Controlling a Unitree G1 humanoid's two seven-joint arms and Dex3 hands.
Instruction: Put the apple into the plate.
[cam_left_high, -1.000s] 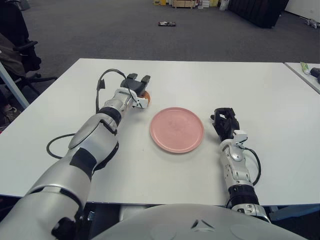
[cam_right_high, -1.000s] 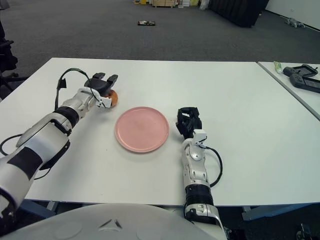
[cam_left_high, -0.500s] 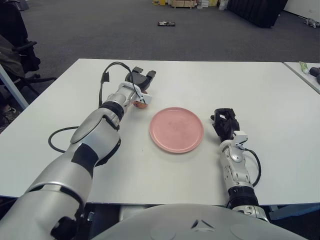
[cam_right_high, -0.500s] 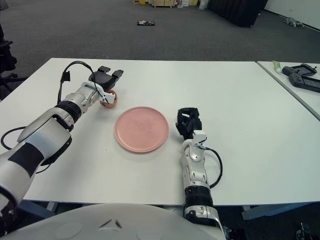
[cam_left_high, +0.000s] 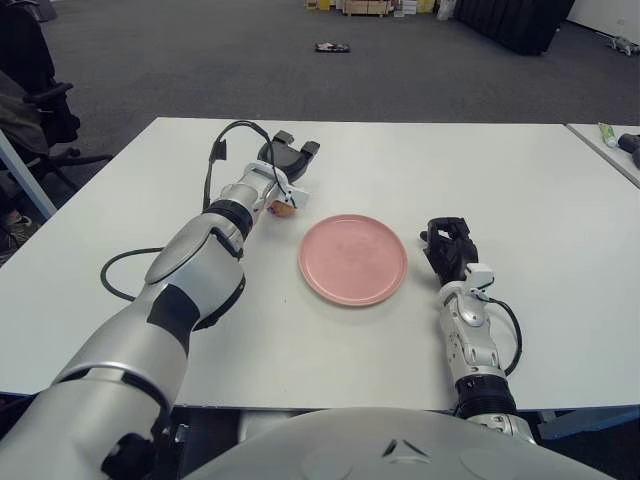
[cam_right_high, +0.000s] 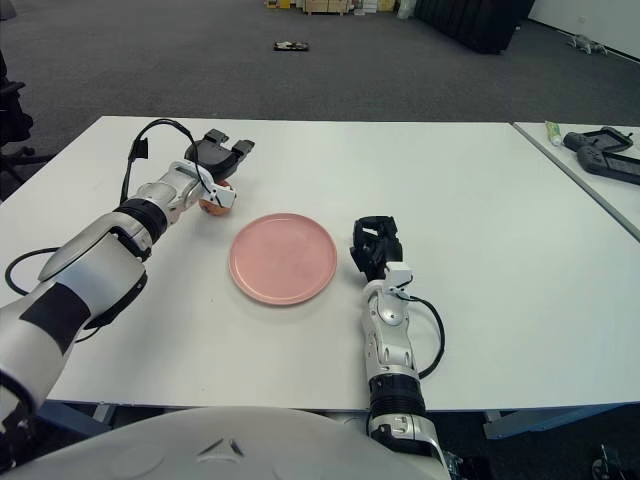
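The left hand (cam_left_high: 284, 160) reaches over the apple (cam_left_high: 281, 206) on the far left part of the white surface (cam_left_high: 520, 190), its dark fingers (cam_right_high: 228, 150) spread above and beyond the fruit rather than clamped on it; the apple shows just under the wrist, resting on the surface. To its right, near but apart, lies the pink plate (cam_left_high: 353, 259), bare. The right hand (cam_left_high: 448, 247) shows just right of the plate, fingers curled together and holding nothing. A black cable (cam_left_high: 225, 140) loops off the left forearm.
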